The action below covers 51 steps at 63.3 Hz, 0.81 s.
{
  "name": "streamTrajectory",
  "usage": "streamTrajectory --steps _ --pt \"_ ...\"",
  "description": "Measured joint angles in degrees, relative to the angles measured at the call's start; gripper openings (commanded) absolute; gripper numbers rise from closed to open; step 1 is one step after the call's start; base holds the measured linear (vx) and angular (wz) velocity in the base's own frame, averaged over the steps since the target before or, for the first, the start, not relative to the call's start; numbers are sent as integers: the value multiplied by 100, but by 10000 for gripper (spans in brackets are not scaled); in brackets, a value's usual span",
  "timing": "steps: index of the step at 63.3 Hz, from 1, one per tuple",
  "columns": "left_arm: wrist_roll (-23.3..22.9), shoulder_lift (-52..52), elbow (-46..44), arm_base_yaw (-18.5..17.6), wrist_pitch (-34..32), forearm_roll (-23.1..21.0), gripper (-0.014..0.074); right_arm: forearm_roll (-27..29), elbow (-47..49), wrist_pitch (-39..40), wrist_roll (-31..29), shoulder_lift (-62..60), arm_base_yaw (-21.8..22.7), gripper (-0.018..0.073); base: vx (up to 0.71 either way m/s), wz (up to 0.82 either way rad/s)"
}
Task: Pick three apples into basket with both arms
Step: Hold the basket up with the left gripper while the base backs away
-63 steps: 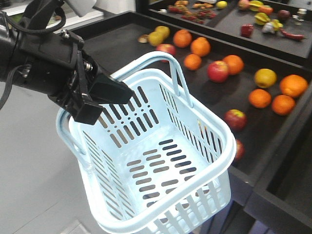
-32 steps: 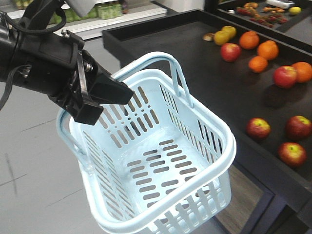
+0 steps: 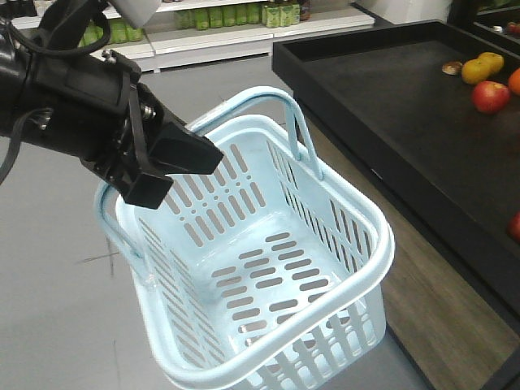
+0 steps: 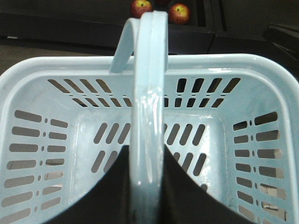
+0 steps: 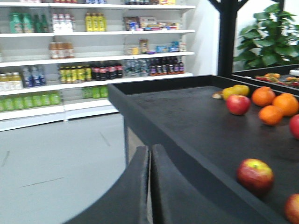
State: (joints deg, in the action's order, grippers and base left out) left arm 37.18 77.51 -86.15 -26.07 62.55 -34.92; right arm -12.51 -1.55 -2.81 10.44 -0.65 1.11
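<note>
swinging away from the black display table (image 5: 187, 116), the left gripper (image 4: 148, 191) pinches the handle of the pale blue slotted plastic basket (image 3: 380, 244), right gripper (image 5: 150, 186) fingers pressed together empty, so the round dark-red apples (image 5: 255, 175) lie farther off, none picked.

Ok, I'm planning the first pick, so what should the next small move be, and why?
Probably open the right gripper and reach toward the nearest apple on the black table. That gripper is shut and holds nothing, the basket hanging from the left gripper is empty, and that apple lies closest in the right wrist view.
</note>
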Motion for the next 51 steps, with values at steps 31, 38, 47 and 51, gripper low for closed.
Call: streamTrajectory --steps 31,38,47,51 --pt "0 0 0 0 0 0 -6 0 0 0 0 0 0 -5 -11 45" --pt "0 0 0 0 6 0 -6 0 0 0 0 0 0 -5 -6 44" --pt "0 0 0 0 29 0 -6 0 0 0 0 0 0 -5 -2 43" --pt "0 0 0 0 29 0 -6 0 0 0 0 0 0 -5 1 41"
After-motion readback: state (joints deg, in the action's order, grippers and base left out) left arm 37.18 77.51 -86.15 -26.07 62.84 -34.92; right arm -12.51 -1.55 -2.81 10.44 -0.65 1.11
